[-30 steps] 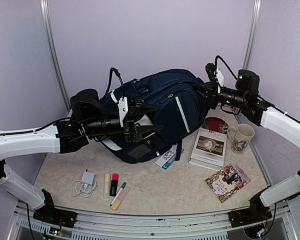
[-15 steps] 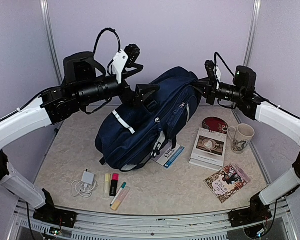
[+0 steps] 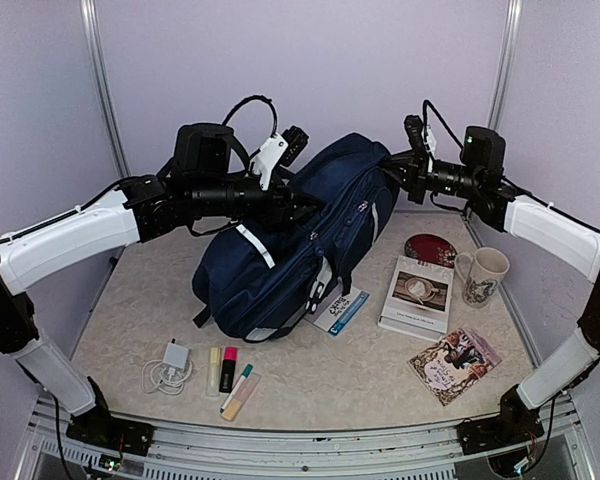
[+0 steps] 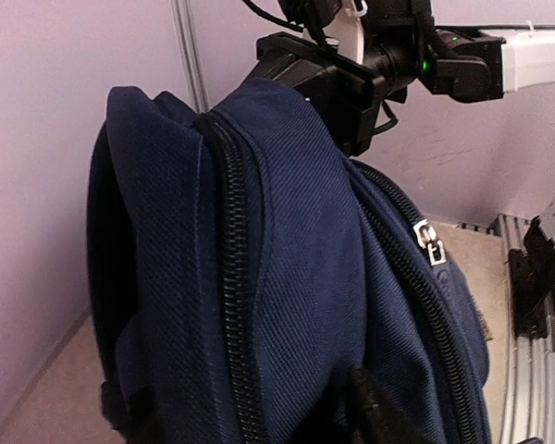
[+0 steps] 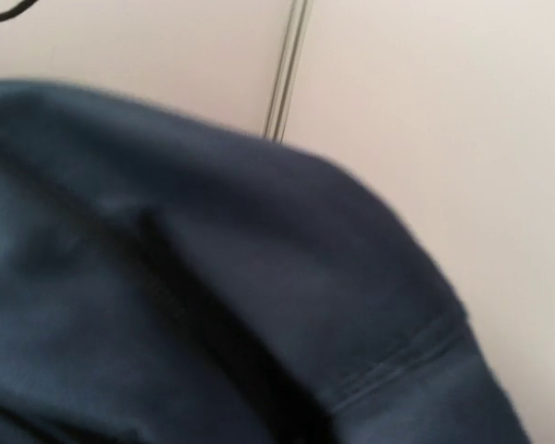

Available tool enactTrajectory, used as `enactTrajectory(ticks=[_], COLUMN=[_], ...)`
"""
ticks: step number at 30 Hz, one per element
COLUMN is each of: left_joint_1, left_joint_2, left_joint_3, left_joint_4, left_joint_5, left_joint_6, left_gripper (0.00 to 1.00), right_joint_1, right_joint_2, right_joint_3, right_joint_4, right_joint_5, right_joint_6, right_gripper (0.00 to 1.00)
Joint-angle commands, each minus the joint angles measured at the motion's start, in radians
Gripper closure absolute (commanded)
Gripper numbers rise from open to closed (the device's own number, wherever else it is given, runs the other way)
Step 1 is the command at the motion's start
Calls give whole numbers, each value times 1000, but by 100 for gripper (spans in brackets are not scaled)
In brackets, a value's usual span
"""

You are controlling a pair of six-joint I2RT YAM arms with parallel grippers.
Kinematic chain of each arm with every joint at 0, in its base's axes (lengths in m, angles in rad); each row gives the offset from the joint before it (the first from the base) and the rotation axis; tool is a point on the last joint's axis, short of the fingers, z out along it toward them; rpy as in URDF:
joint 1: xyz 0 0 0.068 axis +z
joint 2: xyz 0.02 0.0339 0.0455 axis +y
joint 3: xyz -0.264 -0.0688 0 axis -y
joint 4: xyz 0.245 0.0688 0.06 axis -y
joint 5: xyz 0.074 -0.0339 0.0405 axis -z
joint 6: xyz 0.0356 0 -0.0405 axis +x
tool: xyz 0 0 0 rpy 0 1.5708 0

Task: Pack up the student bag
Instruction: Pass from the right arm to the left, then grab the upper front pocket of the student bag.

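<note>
The right gripper [image 3: 392,172] has its jaws pressed together on a fold of cloth at the raised end of the student bag [image 3: 300,250], holding that end up toward the far right corner of the table [image 3: 360,385]. The left gripper [image 3: 295,205] is pushed into the bag's upper side. Whether its jaws pinch cloth or merely rest there I cannot tell.

The bag lies slantwise across the middle of the table, its lower end toward the left edge. Packing looks barely begun. The black zip [image 4: 227,277] appears closed along its visible run, and everything else lies outside:
- The charger [image 3: 172,362] and highlighters [image 3: 228,375] lie near the front edge.
- The booklet [image 3: 338,310] lies against the bag.
- The book [image 3: 417,295], mug [image 3: 480,275], coaster [image 3: 432,248] and paperback [image 3: 455,365] lie toward the right edge.

The bag is coarse woven navy fabric, soft and slumping, with a bulging rounded body and a thick toothed zip ending in a small metal pull tab [image 4: 432,245]. The book and paperback are flat and stiff. The mug is hard and glossy with a handle, and the coaster is a thin red disc.
</note>
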Motion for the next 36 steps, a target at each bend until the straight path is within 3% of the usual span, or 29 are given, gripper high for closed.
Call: enactTrajectory(ticks=[1, 2, 3, 7, 11, 15, 17, 23, 26, 30, 36], left_joint_1=[7, 9, 13, 23, -16, -39, -40, -49, -53, -59, -63], left_joint_2=[66, 70, 70, 23, -29, -33, -23, 3, 15, 21, 15], left_joint_3=[19, 17, 17, -43, -102, -86, -62, -17, -8, -11, -20], left_joint_4=[-57, -49, -34, 144, 282, 304, 300, 305, 306, 326, 342], left_joint_5=[230, 232, 220, 47, -48, -151, -199, -241, -224, -179, -177], left_joint_6=[-48, -57, -76, -216, -212, -184, -175, -149, -153, -163, -166], left_gripper=[83, 95, 100, 100, 100, 100, 100, 100, 100, 100, 100], right_joint_1=[-11, -11, -11, -11, -11, 20, 91, 349, 464, 580, 608], right_joint_2=[10, 13, 11, -18, -136, -248, -307, -478, -493, -434, -353], right_joint_3=[86, 86, 87, 106, 53, -10, -54, -230, -262, -254, -188], right_joint_4=[62, 62, 59, -41, -139, -270, -307, -162, -146, -177, -288], right_joint_5=[29, 43, 63, 217, 355, 369, 383, 448, 591, 790, 1027], right_joint_6=[57, 63, 73, 64, 14, -101, -203, -352, -412, -502, -534], right_gripper=[100, 100, 99, 56, 36, 33, 33, 38, 42, 40, 41])
